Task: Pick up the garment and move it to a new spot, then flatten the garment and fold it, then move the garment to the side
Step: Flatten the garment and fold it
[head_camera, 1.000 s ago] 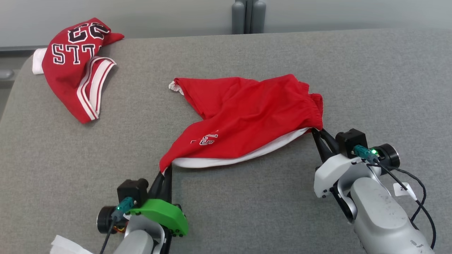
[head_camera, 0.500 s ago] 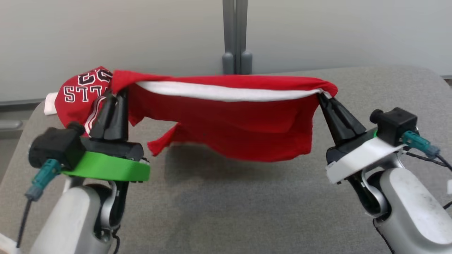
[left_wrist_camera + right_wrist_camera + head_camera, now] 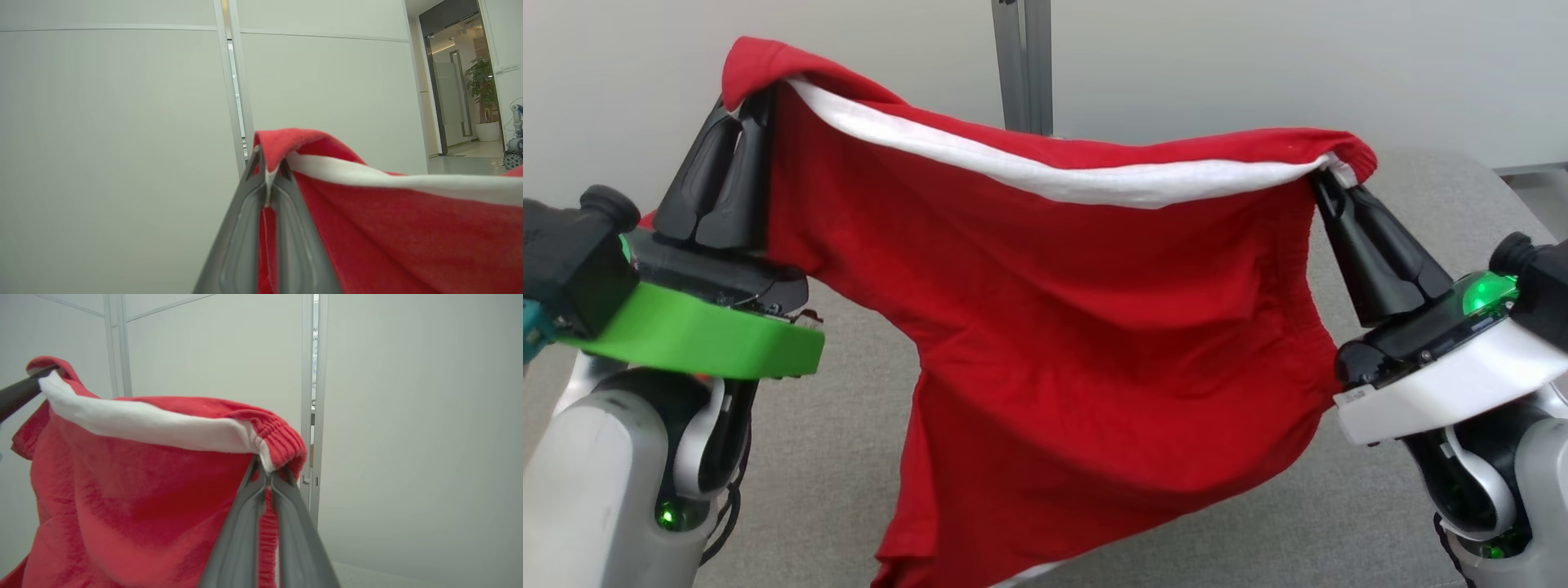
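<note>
The garment (image 3: 1086,327) is a pair of red shorts with a white inner band, hanging in the air between my two arms above the grey table (image 3: 1429,204). My left gripper (image 3: 756,98) is shut on its upper left corner, fingers pointing up. My right gripper (image 3: 1327,175) is shut on the elastic waistband at the upper right. The left wrist view shows my left gripper (image 3: 267,163) pinching the red hem of the garment (image 3: 408,228). The right wrist view shows my right gripper (image 3: 265,469) clamped under the ribbed waistband of the garment (image 3: 135,486). The cloth's lower end drops below the head view.
A pale partition wall (image 3: 1258,65) with a grey vertical post (image 3: 1021,65) stands behind the table. A doorway with a potted plant (image 3: 484,90) lies far right in the left wrist view.
Both grippers have lifted the garment from the table high into the air and stretched it between them. The head camera has tilted up, and the second red garment is mostly hidden behind my left gripper.
</note>
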